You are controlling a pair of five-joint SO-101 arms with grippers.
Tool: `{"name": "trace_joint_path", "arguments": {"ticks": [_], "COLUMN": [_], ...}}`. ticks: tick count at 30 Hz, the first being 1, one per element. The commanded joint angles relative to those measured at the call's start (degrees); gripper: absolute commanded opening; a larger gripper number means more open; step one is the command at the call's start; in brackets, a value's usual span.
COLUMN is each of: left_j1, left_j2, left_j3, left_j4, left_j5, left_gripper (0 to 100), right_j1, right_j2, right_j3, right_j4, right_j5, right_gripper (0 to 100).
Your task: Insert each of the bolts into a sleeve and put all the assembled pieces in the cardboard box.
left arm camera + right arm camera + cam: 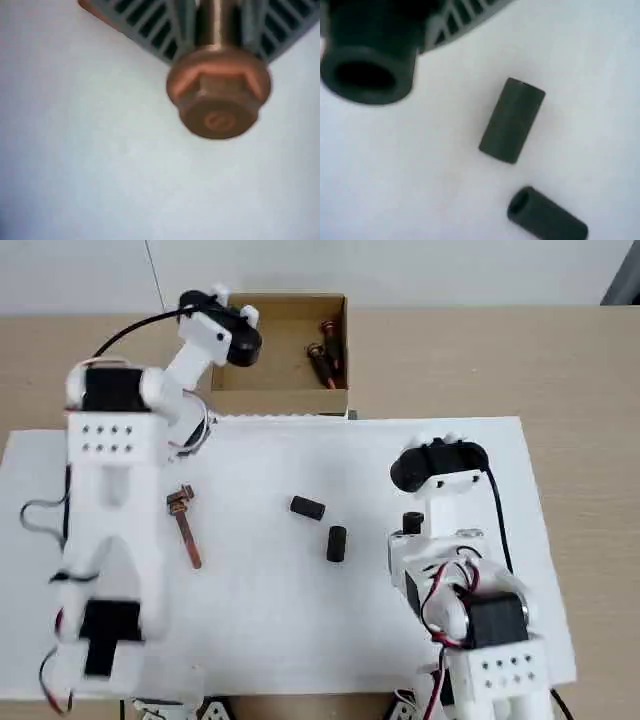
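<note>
Left wrist view: left claw (216, 22) clamps bolt (218, 97); right claw (380, 25), sleeve (367, 67).

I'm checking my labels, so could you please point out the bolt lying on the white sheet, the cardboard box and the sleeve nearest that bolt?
bolt (189, 540), high view, middle of its shank.
cardboard box (280, 402), high view, the wall facing the white sheet (260, 620).
sleeve (307, 507), high view, middle of its side.

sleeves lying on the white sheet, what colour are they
The sleeves are black, clearest in the right wrist view.
</note>
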Motion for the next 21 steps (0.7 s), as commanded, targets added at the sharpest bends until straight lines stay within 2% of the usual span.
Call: {"name": "trace_joint_path", "arguments": {"ticks": [1,3,11,21], "left_j1": [1.5,1.9,2.2,2.0], "left_j2": [-11.5,-16.2,-32.9,-57.8], "left_j3": [4.6,8.0,27.1,54.9], "left_j4": [1.0,0.4,-10.7,-31.6], "left_j5": [3.2,4.8,11.8,21.5], "left_gripper": [0,0,0,0], "right_j1": [0.0,0.0,0.0,0.0], "right_j2": [-5.9,-10.1,-23.1,-34.2], "right_j3": [-3.3,-2.3,5.4,16.1], "right_j4": [0.2,-0.1,-2.2,-8.2], "right_j5": [-0.1,-0.1,0.0,0.1], "right_gripper": [0.3,0.3,0.3,0.3]}}
